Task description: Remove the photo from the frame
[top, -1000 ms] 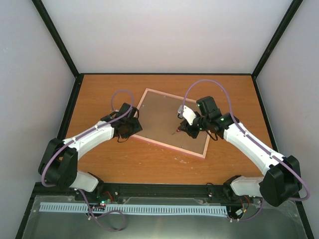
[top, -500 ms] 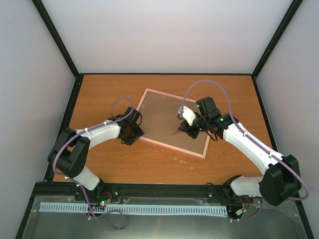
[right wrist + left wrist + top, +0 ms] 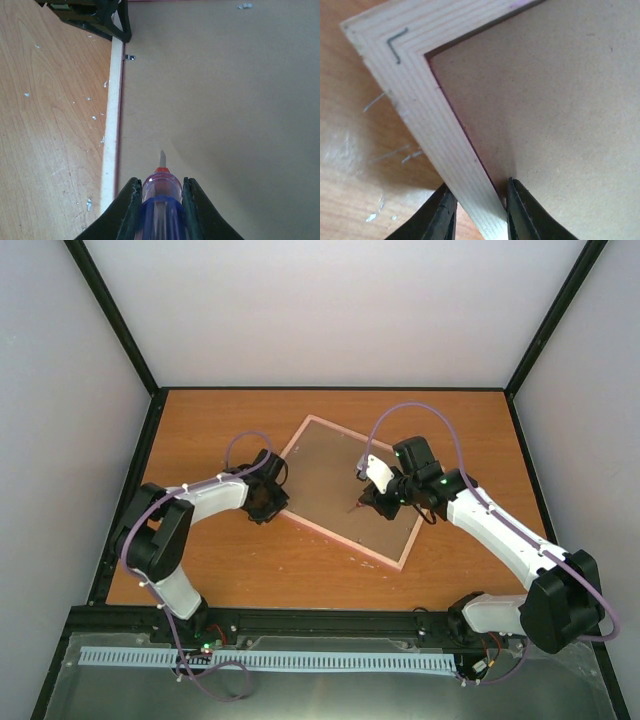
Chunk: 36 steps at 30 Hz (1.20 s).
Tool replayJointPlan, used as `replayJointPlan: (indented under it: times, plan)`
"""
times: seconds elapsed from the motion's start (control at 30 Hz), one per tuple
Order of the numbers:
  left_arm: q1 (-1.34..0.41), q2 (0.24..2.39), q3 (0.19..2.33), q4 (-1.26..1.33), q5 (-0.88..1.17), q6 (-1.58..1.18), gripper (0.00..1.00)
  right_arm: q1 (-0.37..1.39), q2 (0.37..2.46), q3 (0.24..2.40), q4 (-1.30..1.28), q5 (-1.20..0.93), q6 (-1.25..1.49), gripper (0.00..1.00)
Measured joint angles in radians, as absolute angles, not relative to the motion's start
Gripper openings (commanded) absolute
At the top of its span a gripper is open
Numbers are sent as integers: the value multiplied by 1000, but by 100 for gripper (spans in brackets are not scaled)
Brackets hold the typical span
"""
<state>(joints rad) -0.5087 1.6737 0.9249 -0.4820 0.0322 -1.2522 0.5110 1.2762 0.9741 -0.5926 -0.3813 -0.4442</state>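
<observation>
A large rectangular picture frame [image 3: 330, 465] lies face down and skewed on the orange-brown wood-grain table [image 3: 220, 570], towards the middle of it. Its flat, matt brown fibreboard back faces up. The rails, pink at the outer edge in the top view, show pale bare wood with fine lengthwise grain [image 3: 427, 115] from behind. A thin line of pink runs along the inner lip. A bent metal staple [image 3: 395, 45] bridges the mitred corner joint.

The left gripper [image 3: 265, 502] is clenched on the frame's front rail near that corner. In its wrist view the two black fingers [image 3: 445, 210] straddle the wood, one on the table side and one resting on the board, both tight against the rail.

The right gripper [image 3: 161, 187] grasps a small screwdriver [image 3: 161, 210] with a clear blue-purple plastic handle and a red collar. Its black fingers are pressed to either side of the handle. The short flat metal blade [image 3: 162, 157] points down at the brown board, well inside the rails, but I cannot tell whether it touches.

A small metal retaining tab [image 3: 131, 57] sits on the board just beside the front rail, between the blade and the left gripper. Pale flecks and scratches [image 3: 89, 202] dot the table beside the frame. Purple cables [image 3: 400, 410] loop above both wrists.
</observation>
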Motion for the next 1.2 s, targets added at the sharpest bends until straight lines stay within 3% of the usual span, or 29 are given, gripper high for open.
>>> replayJointPlan:
  times: [0.4, 0.6, 0.7, 0.83, 0.9, 1.2]
  plan:
    - [-343, 1724, 947, -379, 116, -901, 3, 511, 1276, 966, -589, -376, -444, 3]
    - [-329, 1805, 1047, -373, 124, -691, 2, 510, 1276, 966, -587, -376, -444, 3]
    - [-329, 1834, 1085, -377, 113, -616, 11, 509, 1276, 966, -587, -378, -444, 3]
    - [-327, 1854, 1127, -401, 93, -553, 40, 501, 1276, 965, -587, -381, -444, 3]
    - [-327, 1840, 1127, -412, 90, -538, 47, 499, 1276, 965, -587, -381, -443, 3]
    - [-422, 1649, 1075, -410, 80, -665, 51, 498, 1277, 961, -587, -387, -443, 3]
